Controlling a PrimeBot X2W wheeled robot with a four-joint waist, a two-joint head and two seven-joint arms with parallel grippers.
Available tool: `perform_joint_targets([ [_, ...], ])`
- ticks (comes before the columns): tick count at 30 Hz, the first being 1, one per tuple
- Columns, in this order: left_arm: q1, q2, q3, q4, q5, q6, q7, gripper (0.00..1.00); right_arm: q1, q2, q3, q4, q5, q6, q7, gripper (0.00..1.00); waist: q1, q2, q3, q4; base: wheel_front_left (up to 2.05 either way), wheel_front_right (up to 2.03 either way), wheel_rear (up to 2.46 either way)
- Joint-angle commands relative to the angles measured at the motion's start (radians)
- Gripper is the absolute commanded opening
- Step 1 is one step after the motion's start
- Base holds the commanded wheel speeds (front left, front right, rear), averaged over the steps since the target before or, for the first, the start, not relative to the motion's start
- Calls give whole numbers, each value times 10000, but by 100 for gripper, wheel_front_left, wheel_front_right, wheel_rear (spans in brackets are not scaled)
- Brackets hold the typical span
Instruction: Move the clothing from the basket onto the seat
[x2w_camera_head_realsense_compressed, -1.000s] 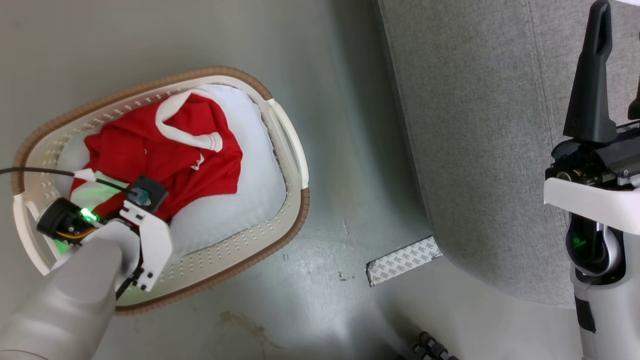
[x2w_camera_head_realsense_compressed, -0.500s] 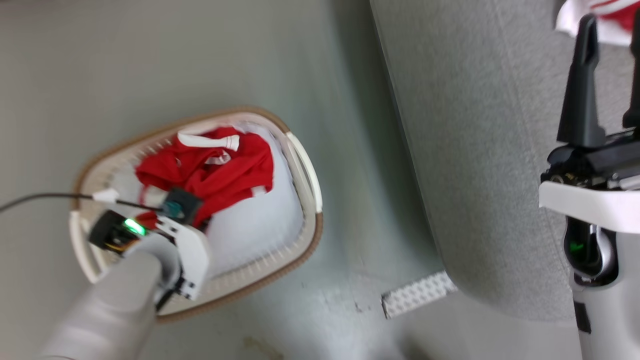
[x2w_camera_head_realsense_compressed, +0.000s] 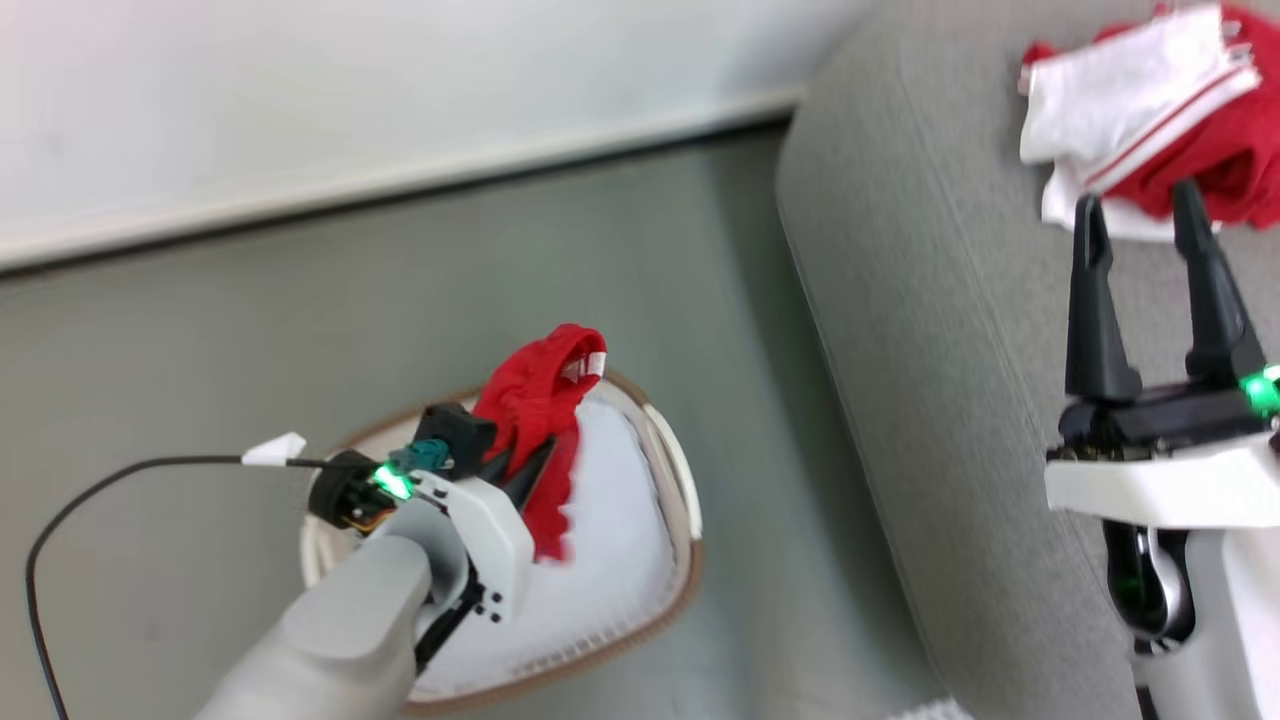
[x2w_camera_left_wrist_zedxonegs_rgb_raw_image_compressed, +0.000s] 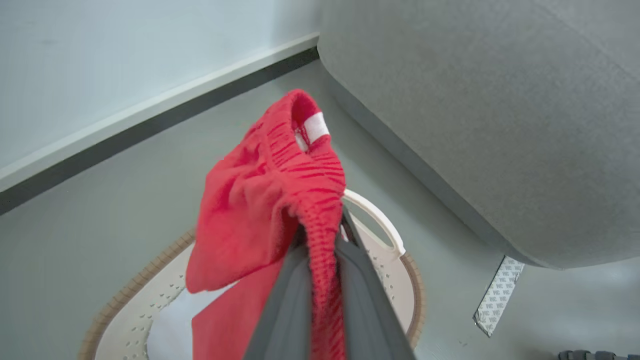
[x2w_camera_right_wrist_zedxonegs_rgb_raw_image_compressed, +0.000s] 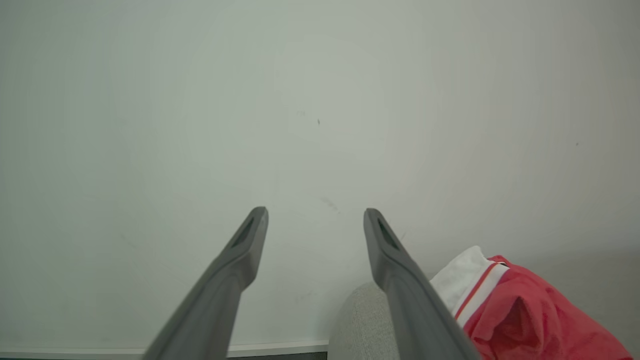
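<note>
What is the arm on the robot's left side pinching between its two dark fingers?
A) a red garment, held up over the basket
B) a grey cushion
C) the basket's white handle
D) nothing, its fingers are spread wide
A: the left gripper is shut on a fold of the red garment, which hangs above the basket.

Pale wall (x2w_camera_head_realsense_compressed: 400, 80), white skirting (x2w_camera_head_realsense_compressed: 400, 178), glossy grey-green floor (x2w_camera_head_realsense_compressed: 300, 340)

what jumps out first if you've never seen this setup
A bright red garment hangs pinched in the shut left gripper above the cream laundry basket on the floor. On the grey sofa to the right lies a red-and-white garment, just beyond the open right gripper.
</note>
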Motion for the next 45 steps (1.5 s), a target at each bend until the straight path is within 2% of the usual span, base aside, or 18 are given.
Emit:
perform_joint_targets([
  [1,282,0,142,-355,-78,17,-44,0,305,-191,-27,119,-25,-22,7,100,2,0,-1134,634,0,0,0],
  [11,1377,162,1479,-3038,298,358,-46,0,1702,-598,-1,616,418,-22,7,100,2,0,-3179,1407,0,0,0],
  [17,1640,255,2000,-4443,366,675,-45,0,2451,-682,261,897,633,-22,7,100,2,0,-3872,1695,0,0,0],
  [31,1300,835,2510,-7185,13,1326,797,0,2727,-505,986,1104,810,-22,7,100,2,0,-3913,1845,0,0,0],
  [38,1650,991,2493,-7854,-145,1538,954,0,2634,-561,1287,1139,1020,-22,7,100,2,0,-3840,1841,0,0,0],
  [45,1921,889,2357,-8066,-211,1633,882,0,2382,-838,2702,1132,1667,-22,7,100,2,0,-3901,1877,0,0,0],
])
